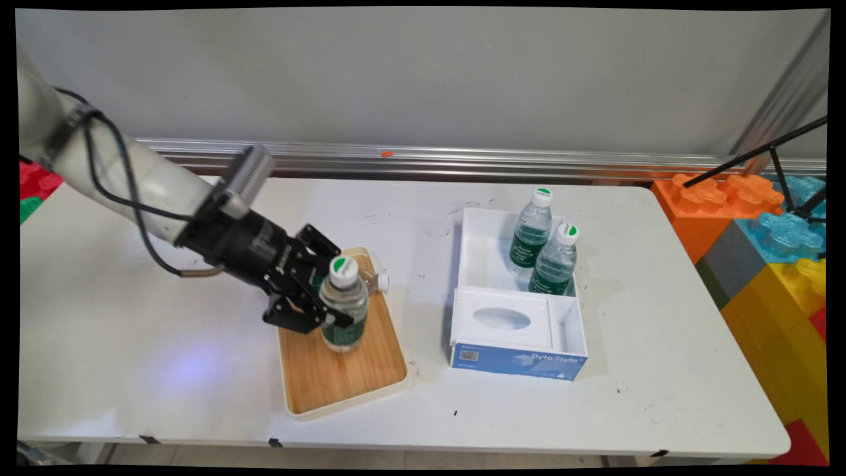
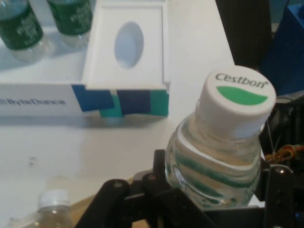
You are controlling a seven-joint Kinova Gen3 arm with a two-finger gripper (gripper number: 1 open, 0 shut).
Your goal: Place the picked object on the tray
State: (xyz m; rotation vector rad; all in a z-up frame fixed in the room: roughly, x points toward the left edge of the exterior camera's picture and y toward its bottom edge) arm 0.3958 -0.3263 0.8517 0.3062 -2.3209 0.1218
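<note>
Gripper [image 1: 325, 301] clamps my upright green-labelled water bottle [image 1: 344, 305] over the wooden tray [image 1: 344, 377]; behind it lies a fallen clear bottle [image 1: 375, 280], its cap plain in hand view.

A white table [image 1: 595, 410] with rounded corners fills most of the main view, its top scuffed with small dark marks and its near edge carrying a few strips of black tape. Behind the table stands a plain pale grey wall [image 1: 423, 73], with a ribbed metal rail [image 1: 462, 162] running along its foot just beyond the table's far edge. A small orange fleck [image 1: 387, 154] sits on that rail. To the table's right rises a stack of giant toy bricks [image 1: 760, 238] in orange, blue, grey, yellow and red, with a black tripod leg [image 1: 753, 155] slanting above it.
</note>
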